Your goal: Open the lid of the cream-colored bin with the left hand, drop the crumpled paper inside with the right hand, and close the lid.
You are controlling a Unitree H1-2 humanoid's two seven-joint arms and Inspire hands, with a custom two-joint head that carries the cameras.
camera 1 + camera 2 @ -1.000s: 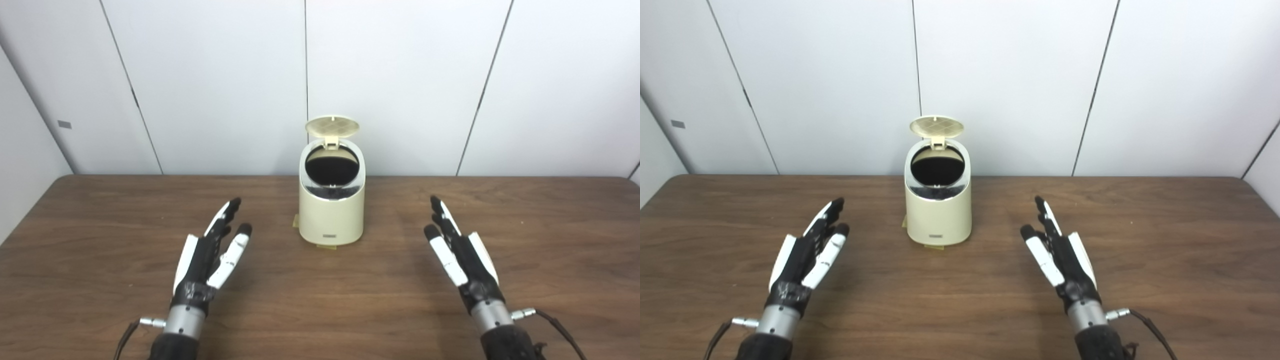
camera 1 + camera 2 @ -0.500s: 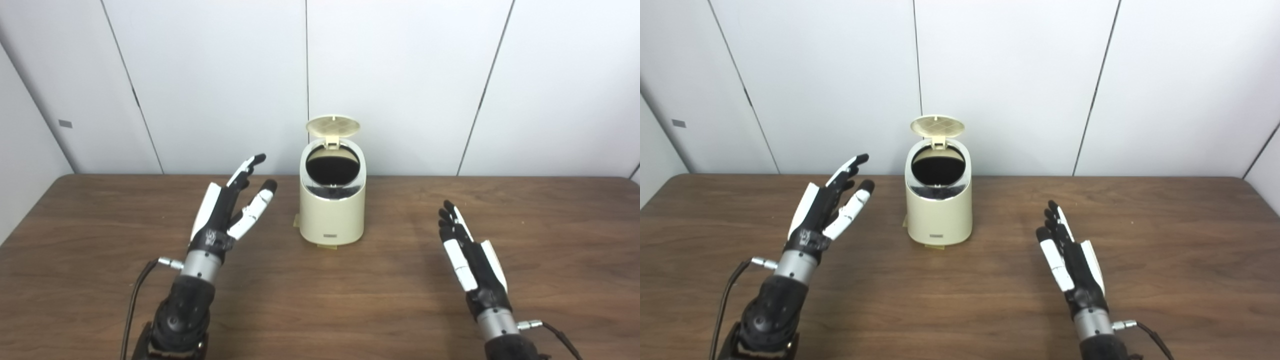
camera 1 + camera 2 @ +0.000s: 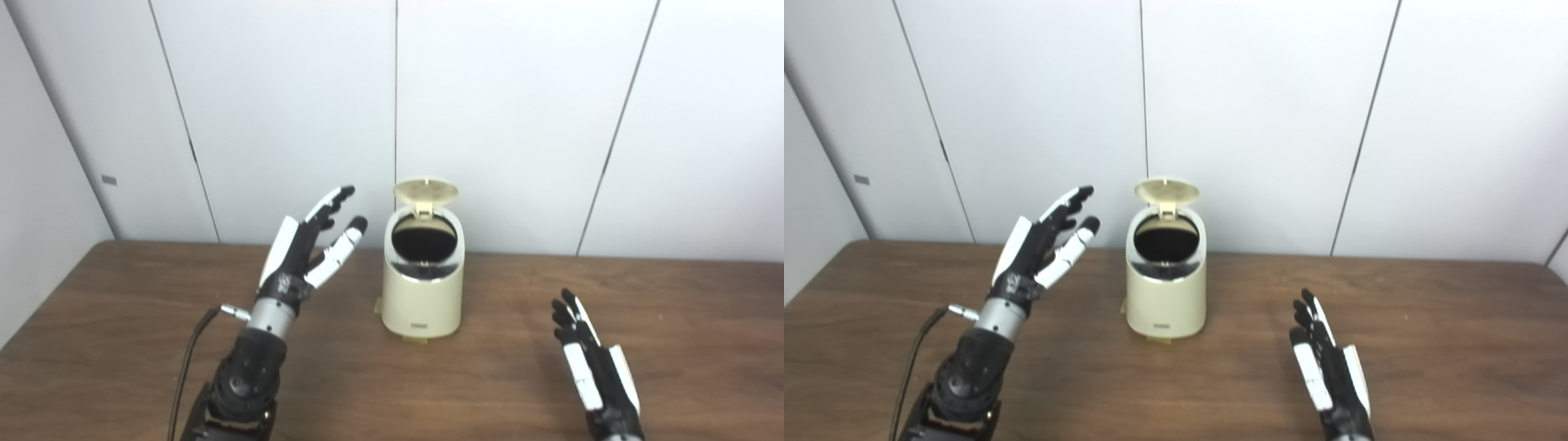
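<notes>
The dark inside of the bin (image 3: 422, 288) hides its contents; no crumpled paper shows. The right robot hand (image 3: 1329, 373) is cut off at the wrist by the bottom edge. The bin stands mid-bench (image 3: 110, 343), its round lid (image 3: 425, 190) tipped up at 12 o'clock. The left robot hand (image 3: 306, 251), fingers spread and empty, hovers at the bin's 9 o'clock; the right, also spread and empty, lies low at 4 o'clock. The bin is smooth cream plastic, the bench wood-grained.

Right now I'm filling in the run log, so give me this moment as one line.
bin: on table | lid: up | left hand: open, raised beside bin | right hand: open, low | paper: not visible
</notes>
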